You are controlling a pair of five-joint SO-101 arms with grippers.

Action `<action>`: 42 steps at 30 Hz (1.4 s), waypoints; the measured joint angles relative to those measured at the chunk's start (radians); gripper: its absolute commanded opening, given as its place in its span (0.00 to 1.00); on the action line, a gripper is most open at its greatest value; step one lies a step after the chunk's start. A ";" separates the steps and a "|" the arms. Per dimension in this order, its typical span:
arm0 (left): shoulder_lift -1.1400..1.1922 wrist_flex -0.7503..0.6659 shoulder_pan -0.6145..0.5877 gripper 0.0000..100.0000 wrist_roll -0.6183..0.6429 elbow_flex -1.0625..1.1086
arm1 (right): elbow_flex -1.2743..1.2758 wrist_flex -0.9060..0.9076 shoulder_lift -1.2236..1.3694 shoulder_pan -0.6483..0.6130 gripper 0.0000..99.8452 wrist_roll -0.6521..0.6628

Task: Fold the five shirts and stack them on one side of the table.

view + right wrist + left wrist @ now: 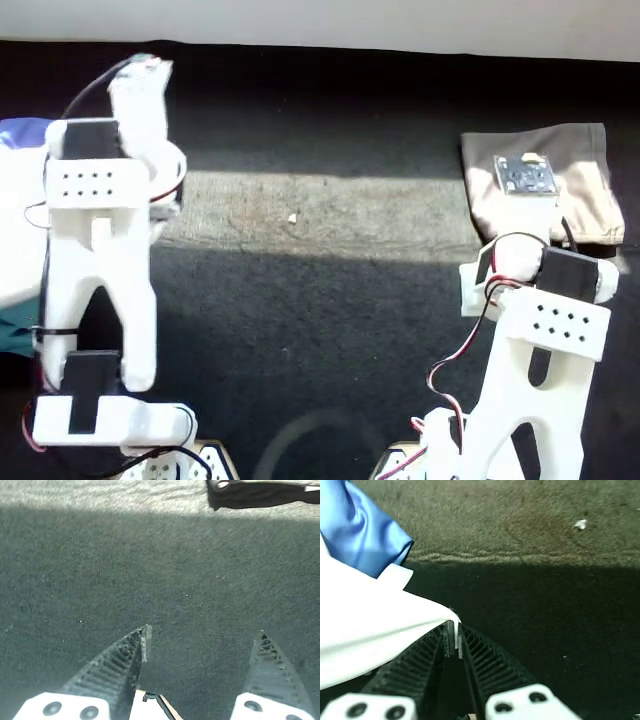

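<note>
My left gripper (454,635) is shut on the edge of a white shirt (370,625), pinched between its ribbed black fingers (485,660) well above the dark mat. A blue shirt (360,535) lies crumpled behind the white one. From above, the white shirt (12,240), the blue shirt (22,130) and a bit of teal cloth (15,335) lie at the table's left edge beside the left arm (95,250). My right gripper (200,642) is open over bare mat, holding nothing. A folded beige shirt (590,190) lies at the back right, beyond the right arm (550,320).
A dark mat (320,330) covers the table, with a sunlit band (330,215) across its middle and a small white speck (291,217) on it. A pale object with a shadow (250,485) sits at the edge of the right wrist view. Open room lies between the arms.
</note>
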 measured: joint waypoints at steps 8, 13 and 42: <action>0.000 0.023 0.388 0.01 0.000 -0.381 | 0.025 -0.110 0.000 0.264 0.30 0.000; 0.000 -0.038 0.644 0.01 0.000 -0.480 | 0.123 -0.176 0.000 0.354 0.30 0.000; -0.462 0.089 -0.341 0.01 -0.400 0.092 | 0.226 -0.342 0.002 -0.400 0.30 0.000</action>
